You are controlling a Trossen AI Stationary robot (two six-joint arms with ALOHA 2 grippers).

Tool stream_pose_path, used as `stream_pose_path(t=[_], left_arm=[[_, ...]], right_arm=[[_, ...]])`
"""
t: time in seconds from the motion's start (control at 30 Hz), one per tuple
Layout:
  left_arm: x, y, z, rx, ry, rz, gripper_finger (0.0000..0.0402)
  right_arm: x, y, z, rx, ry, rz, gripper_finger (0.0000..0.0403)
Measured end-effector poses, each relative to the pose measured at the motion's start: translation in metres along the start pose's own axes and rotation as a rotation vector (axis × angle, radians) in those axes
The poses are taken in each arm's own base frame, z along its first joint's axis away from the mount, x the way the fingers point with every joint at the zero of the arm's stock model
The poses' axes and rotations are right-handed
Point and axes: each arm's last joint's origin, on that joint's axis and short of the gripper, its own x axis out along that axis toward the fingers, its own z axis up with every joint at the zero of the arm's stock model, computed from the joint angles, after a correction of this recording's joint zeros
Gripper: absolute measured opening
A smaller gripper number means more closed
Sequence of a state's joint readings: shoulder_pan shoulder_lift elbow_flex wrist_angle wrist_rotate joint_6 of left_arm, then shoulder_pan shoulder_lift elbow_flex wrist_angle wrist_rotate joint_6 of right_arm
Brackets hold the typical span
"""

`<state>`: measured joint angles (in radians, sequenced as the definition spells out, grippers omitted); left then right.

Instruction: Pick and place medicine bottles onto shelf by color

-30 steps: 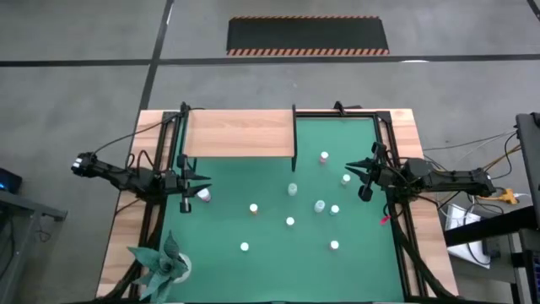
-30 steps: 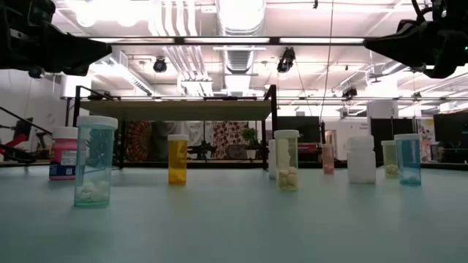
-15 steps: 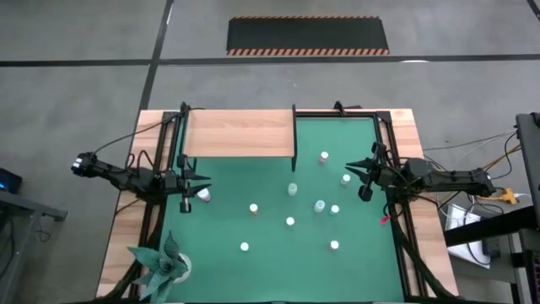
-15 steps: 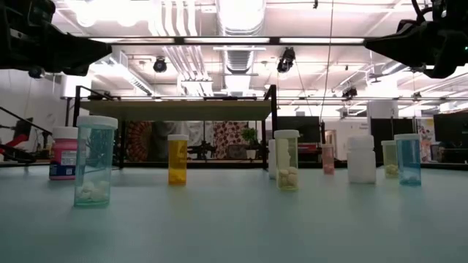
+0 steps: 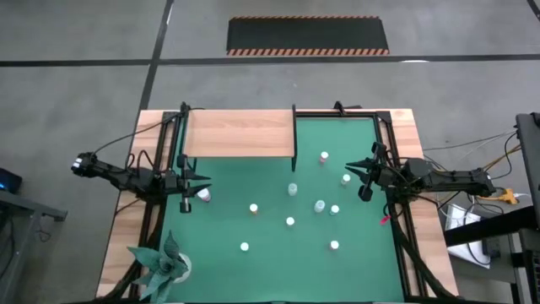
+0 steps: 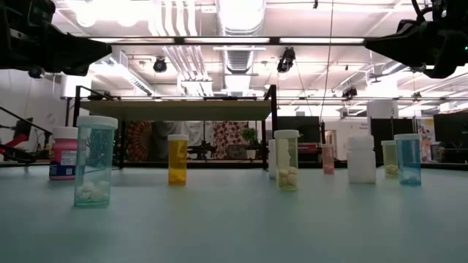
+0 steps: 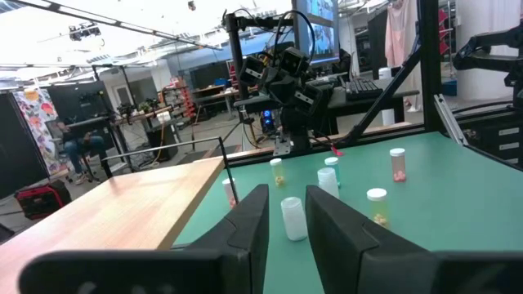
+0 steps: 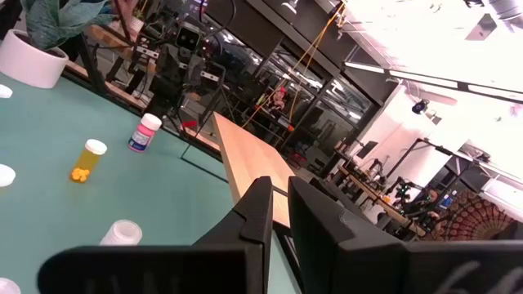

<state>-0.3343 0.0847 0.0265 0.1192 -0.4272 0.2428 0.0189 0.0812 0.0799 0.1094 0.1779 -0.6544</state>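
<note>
Several small white-capped medicine bottles stand upright on the green mat (image 5: 278, 228). A pink one (image 5: 203, 195) stands just right of my left gripper (image 5: 187, 191), and a pale one (image 5: 346, 178) stands just left of my right gripper (image 5: 364, 179). In the low view I see the pink bottle (image 6: 64, 153), a pale blue one (image 6: 95, 161) and an orange one (image 6: 178, 158). The light-wood shelf (image 5: 239, 133) stands at the far left of the mat on black posts. Both grippers hover above the mat's side edges, with only a narrow gap between their fingers, and hold nothing.
A paper plant in a white pot (image 5: 164, 266) stands at the near left corner. A black post (image 5: 294, 135) marks the shelf's right end. The black frame rails (image 5: 395, 219) run along the mat's sides. More bottles (image 5: 320, 205) cluster right of the middle.
</note>
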Motion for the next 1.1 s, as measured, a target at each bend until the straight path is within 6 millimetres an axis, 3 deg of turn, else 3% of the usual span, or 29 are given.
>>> stream_pose_path(t=[0.47, 0.53, 0.6, 0.8, 0.9, 1.1], left_arm=[[0.000, 0.000, 0.000, 0.000, 0.000, 0.000, 0.0065], [0.000, 0.000, 0.001, -0.037, -0.013, -0.003, 0.0065], [0.000, 0.000, 0.005, -0.179, -0.055, -0.030, 0.0065], [-0.002, 0.004, 0.023, -0.279, -0.238, -0.037, 0.0065], [-0.004, 0.008, 0.032, -0.319, -0.337, -0.021, 0.0065], [-0.010, 0.014, 0.045, -0.377, -0.484, 0.010, 0.0065]], right_arm=[[0.000, -0.003, -0.001, 0.021, 0.060, -0.097, 0.0031], [0.000, -0.003, -0.001, 0.172, 0.049, -0.103, 0.0031], [0.000, -0.003, -0.001, 0.402, 0.037, -0.108, 0.0031], [0.000, -0.004, 0.000, 0.930, -0.009, -0.119, 0.0031], [0.000, -0.005, 0.001, 0.983, -0.020, -0.121, 0.0031], [0.000, -0.004, 0.000, 0.915, -0.008, -0.119, 0.0031]])
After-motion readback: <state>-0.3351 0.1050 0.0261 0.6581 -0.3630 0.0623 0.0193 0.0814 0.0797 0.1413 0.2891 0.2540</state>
